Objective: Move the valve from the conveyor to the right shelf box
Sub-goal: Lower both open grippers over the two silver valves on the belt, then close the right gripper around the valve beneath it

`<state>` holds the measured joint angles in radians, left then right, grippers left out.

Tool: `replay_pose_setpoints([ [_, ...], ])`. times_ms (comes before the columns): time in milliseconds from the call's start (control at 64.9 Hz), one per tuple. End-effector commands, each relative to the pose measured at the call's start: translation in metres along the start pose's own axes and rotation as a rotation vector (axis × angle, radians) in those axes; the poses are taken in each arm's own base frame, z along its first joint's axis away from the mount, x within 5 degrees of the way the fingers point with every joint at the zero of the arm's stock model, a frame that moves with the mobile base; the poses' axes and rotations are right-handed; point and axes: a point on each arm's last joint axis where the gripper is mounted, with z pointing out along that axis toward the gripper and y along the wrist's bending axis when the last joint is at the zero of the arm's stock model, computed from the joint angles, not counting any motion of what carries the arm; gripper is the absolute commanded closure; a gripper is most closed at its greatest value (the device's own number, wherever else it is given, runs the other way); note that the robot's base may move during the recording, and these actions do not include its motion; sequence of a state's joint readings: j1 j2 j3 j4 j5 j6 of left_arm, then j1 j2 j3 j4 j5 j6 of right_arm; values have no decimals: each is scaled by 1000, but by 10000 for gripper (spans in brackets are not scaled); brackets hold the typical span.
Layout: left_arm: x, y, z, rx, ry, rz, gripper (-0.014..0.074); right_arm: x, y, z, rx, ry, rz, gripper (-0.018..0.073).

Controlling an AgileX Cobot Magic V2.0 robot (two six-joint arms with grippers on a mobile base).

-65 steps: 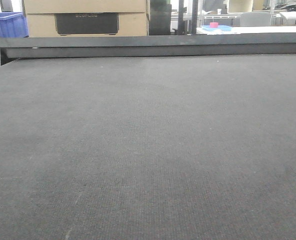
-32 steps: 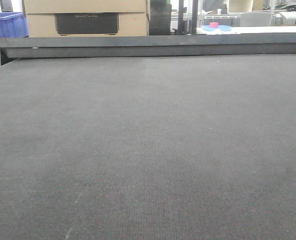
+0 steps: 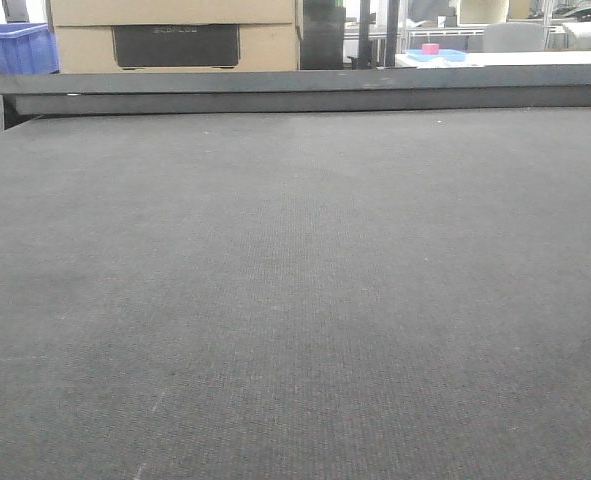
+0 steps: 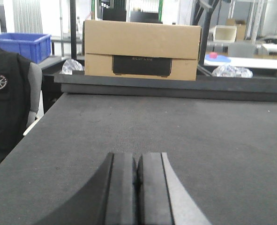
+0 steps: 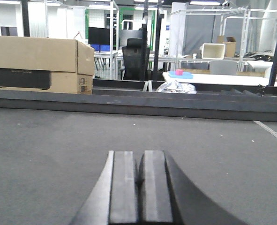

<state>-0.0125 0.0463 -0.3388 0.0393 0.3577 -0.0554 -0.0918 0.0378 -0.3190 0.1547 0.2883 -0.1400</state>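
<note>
The conveyor (image 3: 295, 300) fills nearly the whole front view: a wide, flat, dark grey belt with a fine woven texture and a few pale specks. At its far edge runs a dark raised rail (image 3: 305, 90). Where the valve is cannot be told from these views.

Just behind the rail stands a cardboard box (image 3: 265, 45) with a dark panel set into its front. Left of the box in the front view is a blue crate (image 3: 15, 50). Right of the box, farther back, a white table (image 5: 213, 78) carries a small pink object (image 3: 430, 48) on a light blue tray. Crumpled clear plastic (image 5: 175, 86) lies behind the rail, between the box and that table. A black office chair (image 5: 133, 56) stands behind the box among metal frames and bright windows. In the left wrist view a dark garment with a white emblem (image 4: 7, 103) hangs left of the box, beside the belt's edge.

The left end effector (image 4: 137, 161) is low over the belt, fingers pressed together on nothing. The right end effector (image 5: 141, 161) is the same, fingers together and pointing toward the rail.
</note>
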Motion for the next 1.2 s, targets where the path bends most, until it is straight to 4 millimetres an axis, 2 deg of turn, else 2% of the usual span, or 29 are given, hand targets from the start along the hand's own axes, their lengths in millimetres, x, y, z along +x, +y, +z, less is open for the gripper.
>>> replay_pose_setpoints([
  [0, -20, 0, 3, -2, 58, -12, 707, -14, 1, 5, -10, 102, -10, 727],
  [200, -63, -2, 35, -7, 262, -21, 707, -49, 3, 41, -43, 354, 7, 727],
  [293, -77, -3, 57, -3, 419, -39, 707, -64, 3, 61, -53, 443, 9, 727],
  [431, -89, -5, 92, -8, 686, -46, 707, -73, 2, 96, -71, 619, 14, 727],
  [632, -97, -6, 139, -12, 801, -45, 707, -62, 1, 137, -103, 876, -15, 727],
  [801, -83, -6, 165, -18, 891, -41, 707, -42, 0, 156, -114, 1024, -5, 727],
  [986, -66, -5, 184, -30, 1064, -31, 707, -22, 0, 168, -124, 1189, 8, 727],
  [1186, -58, -5, 193, -32, 1101, -31, 707, -13, -3, 189, -119, 1272, -4, 727],
])
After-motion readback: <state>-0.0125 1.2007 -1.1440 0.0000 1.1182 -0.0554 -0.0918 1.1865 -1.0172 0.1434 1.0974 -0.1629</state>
